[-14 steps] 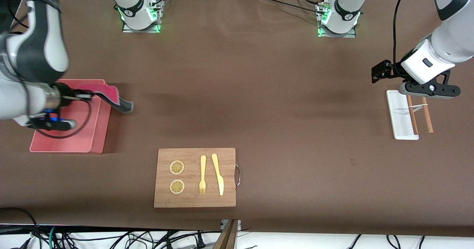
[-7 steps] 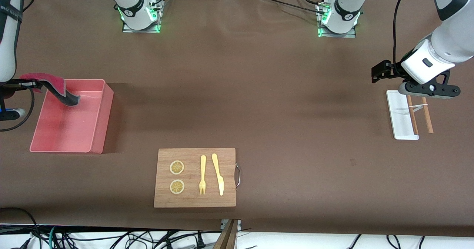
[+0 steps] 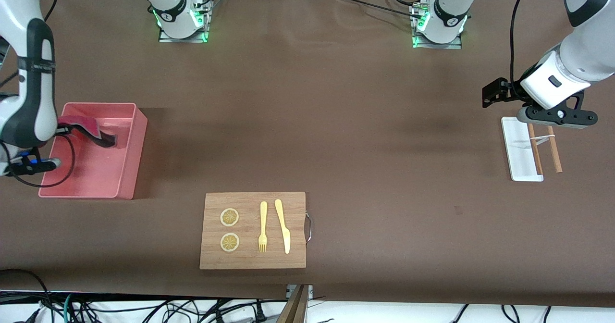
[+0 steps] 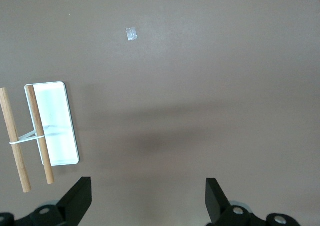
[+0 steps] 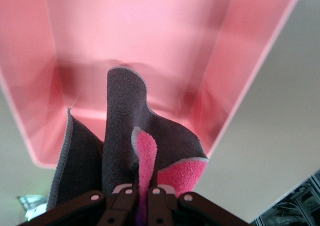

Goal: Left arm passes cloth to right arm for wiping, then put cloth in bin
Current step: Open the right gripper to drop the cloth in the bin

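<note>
The right gripper [image 3: 61,130] is shut on the cloth [image 3: 91,130], a crimson-pink cloth with grey trim and a dark grey underside, and holds it over the pink bin [image 3: 129,179] at the right arm's end of the table. In the right wrist view the cloth [image 5: 125,136] hangs from the shut gripper [image 5: 142,191] above the bin's inside [image 5: 140,36]. The left gripper [image 3: 495,94] is open and empty, up above the table beside the white tray [image 3: 516,145]. In the left wrist view its gripper [image 4: 148,203] frames bare table.
A small white tray [image 4: 52,121] with two banded wooden sticks [image 3: 545,147] lies at the left arm's end. A wooden cutting board [image 3: 253,230] with two lemon slices, a fork and a knife lies near the front camera.
The right gripper swung with the cloth from the bin's inner wall out past its outer edge, then came back. The cloth now hangs lower over the bin's inside. The left arm has not moved.
</note>
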Controlling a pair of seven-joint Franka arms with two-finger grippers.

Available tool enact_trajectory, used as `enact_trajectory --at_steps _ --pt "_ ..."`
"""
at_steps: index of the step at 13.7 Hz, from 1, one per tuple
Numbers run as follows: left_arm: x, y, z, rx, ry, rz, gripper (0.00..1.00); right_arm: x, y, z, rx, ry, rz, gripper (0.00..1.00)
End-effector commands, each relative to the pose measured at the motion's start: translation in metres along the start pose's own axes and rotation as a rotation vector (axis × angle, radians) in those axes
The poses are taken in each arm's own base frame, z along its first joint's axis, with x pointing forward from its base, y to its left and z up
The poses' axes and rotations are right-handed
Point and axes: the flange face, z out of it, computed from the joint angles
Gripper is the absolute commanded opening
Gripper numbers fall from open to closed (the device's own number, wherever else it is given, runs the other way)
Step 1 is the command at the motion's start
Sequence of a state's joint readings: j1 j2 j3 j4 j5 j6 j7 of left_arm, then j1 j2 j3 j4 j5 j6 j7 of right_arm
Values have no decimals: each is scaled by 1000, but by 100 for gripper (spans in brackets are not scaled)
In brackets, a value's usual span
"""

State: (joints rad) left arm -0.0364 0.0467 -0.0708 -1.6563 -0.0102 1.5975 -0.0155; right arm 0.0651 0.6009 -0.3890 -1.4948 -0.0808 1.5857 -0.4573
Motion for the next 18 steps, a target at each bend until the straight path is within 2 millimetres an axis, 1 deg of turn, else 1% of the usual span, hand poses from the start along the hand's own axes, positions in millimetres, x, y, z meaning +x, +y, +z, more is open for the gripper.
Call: enact_trajectory --at_steps 1,2,3,4,5,8,9,10,11,12,14,15,17,18 --pt "-3 -1 -1 14 -5 19 100 13 -1 18 17 41 -8 0" --pt "-4 -1 -1 14 -6 19 100 25 -2 31 28 56 -6 0" --pt "-3 -1 -1 14 -5 19 100 37 -3 49 38 63 -7 0" --pt "-4 -1 -1 14 -6 19 100 45 -4 61 38 85 -14 0" --pt "-4 -1 -1 14 -6 19 100 49 -3 72 29 100 -12 0" --pt "-4 -1 -1 14 -6 19 100 61 -5 92 39 131 -4 0" --pt "-4 -1 -1 14 -6 19 100 63 -6 94 48 138 2 41" --pt "-4 -1 -1 14 -6 19 100 61 -6 90 54 142 4 99" --pt "-4 -1 -1 14 -6 19 100 57 -5 76 53 159 8 100" --pt "-4 -1 -1 13 -6 19 100 49 -4 58 55 182 8 100" --pt "-4 -1 -1 14 -6 19 100 31 -5 18 74 188 6 100" --pt "-4 -1 -1 14 -6 19 100 23 -5 -6 78 191 4 100" --pt "-4 -1 -1 14 -6 19 100 -4 -12 -54 101 194 -5 100" --pt "-4 -1 -1 13 -6 19 100 -22 -17 -78 105 201 -14 100"
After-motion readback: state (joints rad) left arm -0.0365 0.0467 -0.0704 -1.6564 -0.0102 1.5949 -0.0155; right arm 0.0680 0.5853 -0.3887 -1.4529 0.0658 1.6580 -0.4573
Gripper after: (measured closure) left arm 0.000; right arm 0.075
